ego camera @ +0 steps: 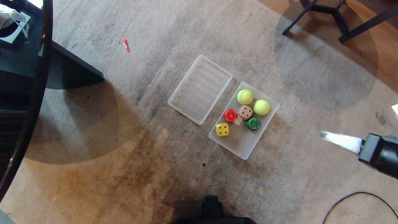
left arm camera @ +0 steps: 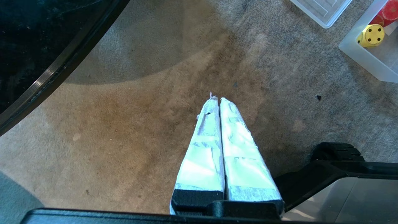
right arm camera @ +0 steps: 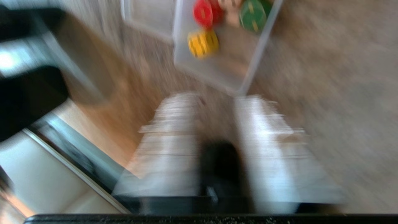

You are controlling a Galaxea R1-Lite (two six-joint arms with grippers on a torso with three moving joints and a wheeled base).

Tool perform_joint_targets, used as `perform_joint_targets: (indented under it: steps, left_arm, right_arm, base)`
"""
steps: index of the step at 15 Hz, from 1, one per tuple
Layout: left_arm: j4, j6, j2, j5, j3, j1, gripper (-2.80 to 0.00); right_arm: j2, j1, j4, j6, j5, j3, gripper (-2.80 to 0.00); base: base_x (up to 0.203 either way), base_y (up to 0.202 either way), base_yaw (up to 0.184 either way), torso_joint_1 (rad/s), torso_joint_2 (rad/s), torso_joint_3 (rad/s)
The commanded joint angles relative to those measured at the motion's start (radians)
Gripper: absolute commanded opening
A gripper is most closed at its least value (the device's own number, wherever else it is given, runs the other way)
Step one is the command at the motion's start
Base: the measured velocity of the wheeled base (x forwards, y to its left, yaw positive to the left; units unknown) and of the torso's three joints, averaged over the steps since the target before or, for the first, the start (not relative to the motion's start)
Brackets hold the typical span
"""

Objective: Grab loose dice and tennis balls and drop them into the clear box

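Right end effector [ego camera: 325, 135] hangs off to the side of the clear box [ego camera: 269, 116], its taped fingers [right arm camera: 267, 137] parted with a gap between them and nothing in that gap — released, empty-handed. Ahead of its tips sits the box on the carpet [ego camera: 124, 155], and inside lie two tennis balls [ego camera: 245, 96], the red die [ego camera: 230, 115], the beige die [ego camera: 245, 112], the green die [ego camera: 252, 123] and the yellow die [ego camera: 222, 129], the last nearest the box's near end. Beyond the box, just beside it on the far side from the fingers, rests the ribbed clear lid [ego camera: 200, 88]. No loose die or ball shows on the carpet, so the collecting looks done; the sound move, by that reading, is a clean retreat — keeping the fingers clear of the box wall so nothing is nudged or tipped. Left end effector [left arm camera: 216, 101] is parked high over bare carpet, fingers pressed together, well apart from the box.
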Motion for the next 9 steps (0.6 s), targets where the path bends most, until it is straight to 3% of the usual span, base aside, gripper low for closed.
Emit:
perform_joint_targets:
  steps: [1, 4, 6, 9]
  left_arm:
    - [0.000, -0.001, 0.000, 0.001, 0.000, 0.000, -2.80]
    - [0.000, -0.001, 0.000, 0.001, 0.000, 0.000, -2.80]
    - [0.000, -0.001, 0.000, 0.001, 0.000, 0.000, -2.80]
    - [0.000, -0.001, 0.000, 0.001, 0.000, 0.000, -2.80]
  right_arm:
    - [-0.304, -0.016, 0.176, -0.059, -0.002, 0.050, -2.80]
    - [-0.647, -0.054, 0.532, -0.235, -0.049, 0.107, -2.80]
    - [-0.833, -0.080, 0.688, -0.337, -0.112, 0.161, -2.80]
    - [-1.003, -0.082, 0.728, -0.454, -0.282, 0.286, -2.80]
  base:
    - [0.000, 0.000, 0.000, 0.000, 0.00, 0.000]
    - [0.000, 0.000, 0.000, 0.000, 0.00, 0.000]
    - [0.000, 0.000, 0.000, 0.000, 0.00, 0.000]
    - [0.000, 0.000, 0.000, 0.000, 0.00, 0.000]
